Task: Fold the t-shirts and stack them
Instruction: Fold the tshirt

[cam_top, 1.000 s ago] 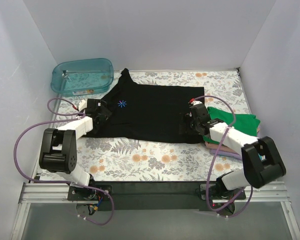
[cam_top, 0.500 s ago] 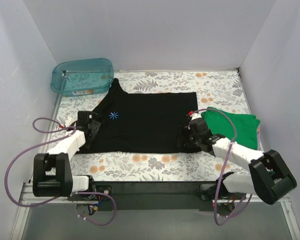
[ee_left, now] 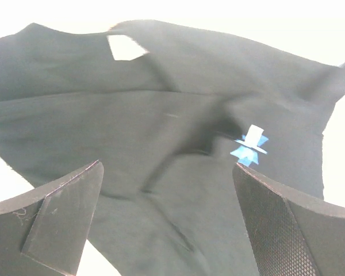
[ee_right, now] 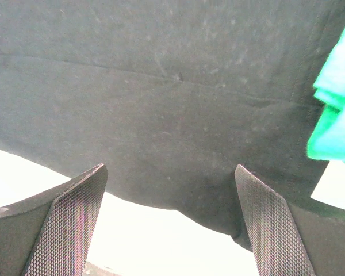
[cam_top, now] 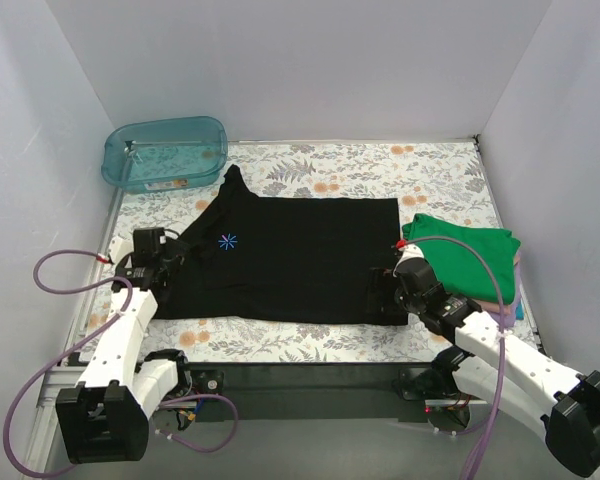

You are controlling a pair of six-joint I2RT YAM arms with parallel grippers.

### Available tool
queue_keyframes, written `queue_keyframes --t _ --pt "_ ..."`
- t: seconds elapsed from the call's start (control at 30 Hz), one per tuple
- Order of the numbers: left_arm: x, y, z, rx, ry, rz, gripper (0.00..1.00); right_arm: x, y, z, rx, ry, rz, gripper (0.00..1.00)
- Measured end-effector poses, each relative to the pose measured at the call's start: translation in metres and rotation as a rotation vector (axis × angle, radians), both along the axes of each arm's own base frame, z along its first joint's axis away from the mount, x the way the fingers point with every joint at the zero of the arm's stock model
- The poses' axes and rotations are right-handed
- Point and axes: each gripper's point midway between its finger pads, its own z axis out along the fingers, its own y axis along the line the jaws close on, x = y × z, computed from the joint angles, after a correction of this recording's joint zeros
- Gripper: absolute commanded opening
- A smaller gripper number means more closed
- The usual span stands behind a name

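The black t-shirt [cam_top: 300,255] lies spread flat across the middle of the floral table, its blue starburst mark [cam_top: 227,241] near the left end. My left gripper [cam_top: 172,262] is open over the shirt's left edge; in the left wrist view [ee_left: 167,165] the black cloth [ee_left: 161,103] and the starburst [ee_left: 250,144] lie under wide-apart jaws. My right gripper [cam_top: 382,290] is open over the shirt's near right corner; in the right wrist view [ee_right: 169,167] the hem [ee_right: 161,115] lies between the jaws. A folded green t-shirt [cam_top: 470,255] tops a stack at the right.
A teal plastic tub [cam_top: 165,150] stands at the back left corner. Edges of pinkish cloth [cam_top: 517,285] show under the green shirt. White walls close in the table on three sides. The green shirt's edge [ee_right: 336,109] sits just right of my right gripper.
Both arms drew back toward the near edge, and the black shirt slid nearer and slightly left with them. It now lies flatter.
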Motion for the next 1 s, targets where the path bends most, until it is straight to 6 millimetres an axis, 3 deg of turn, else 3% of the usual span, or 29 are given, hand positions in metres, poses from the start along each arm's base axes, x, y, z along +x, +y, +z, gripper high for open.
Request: queue_keyframes --t 0.1,0.17,0.33,0.43,0.67,0.73,1.0 --pt "0.019 -0.017 0.021 -0.033 -0.063 -0.116 0.96 0.005 0.002 0.015 0.011 -0.039 0.009 0.98" --pt "0.028 -0.032 0.022 -0.064 -0.073 -0.202 0.96 0.009 0.005 0.025 0.022 -0.065 0.013 0.98" --pt "0.026 -0.074 -0.008 -0.113 0.031 -0.378 0.91 0.013 0.004 0.035 0.022 -0.106 0.019 0.98" --pt "0.017 -0.088 -0.025 -0.119 0.093 -0.428 0.88 0.013 0.002 0.035 0.010 -0.109 0.019 0.98" --pt "0.008 -0.078 -0.033 -0.075 0.146 -0.371 0.83 0.014 -0.001 0.033 -0.014 -0.115 0.022 0.98" --pt "0.008 -0.076 -0.035 -0.072 0.150 -0.358 0.74 0.015 -0.002 0.031 -0.022 -0.114 0.019 0.98" --pt "0.006 -0.076 -0.061 -0.077 0.230 -0.349 0.60 0.015 -0.005 0.029 -0.042 -0.116 0.019 0.99"
